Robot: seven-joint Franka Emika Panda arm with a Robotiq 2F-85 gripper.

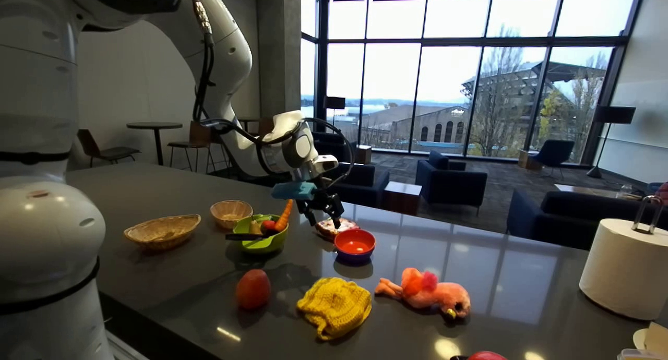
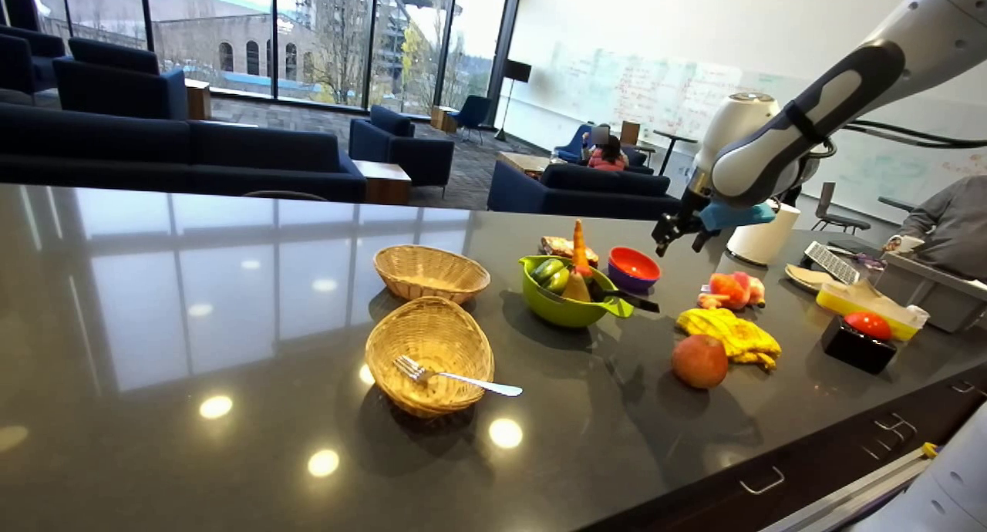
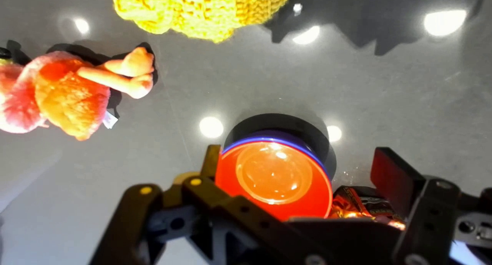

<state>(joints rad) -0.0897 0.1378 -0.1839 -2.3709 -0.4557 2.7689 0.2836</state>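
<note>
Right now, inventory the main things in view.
red bowl: one, red inside, purple outside, on counter
packet: one, red-patterned, beside red bowl
green bowl: one, green, near packet
wicker baskets: two, tan, near green bowl
fork: one, silver, in one basket
cloth: one, yellow, on counter
plush bird: one, pink-orange, beside cloth
fruit: one, reddish, beside cloth
paper roll: one, white, on counter
button: one, red, on black box
seats: several, navy, beyond counter
hand: one, black, open, near red bowl
arm: one, white, over counter

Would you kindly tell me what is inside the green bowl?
The green bowl shows a carrot, a red item, green items, a pear-like item and a black handle jutting out; its bottom is covered by them.
</note>
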